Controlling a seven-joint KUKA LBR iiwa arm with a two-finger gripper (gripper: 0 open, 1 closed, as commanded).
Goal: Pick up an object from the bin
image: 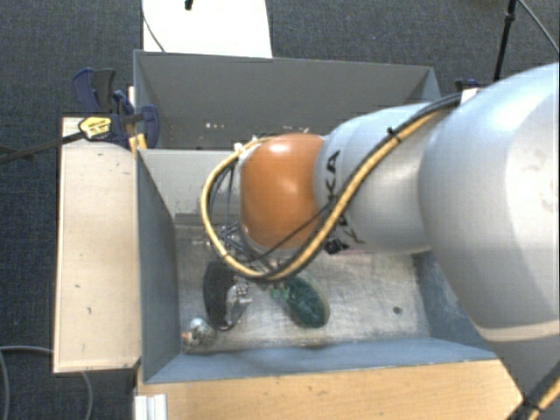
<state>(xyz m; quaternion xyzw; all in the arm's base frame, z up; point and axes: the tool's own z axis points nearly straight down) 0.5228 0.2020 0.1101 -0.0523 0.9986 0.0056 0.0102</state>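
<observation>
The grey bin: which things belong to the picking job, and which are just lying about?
In the job: grey metal bin; black oval lump, nearest below the arm's orange-capped wrist.
Lying about: dark green flat lump; small shiny silver ball.

A: What lies on the floor of the bin (159,261)?
B: You see a dark green oval piece (306,305) lying flat near the front wall. Left of it is a black rounded piece (214,289), and a small silvery ball (198,331) sits in the front-left corner.
</observation>
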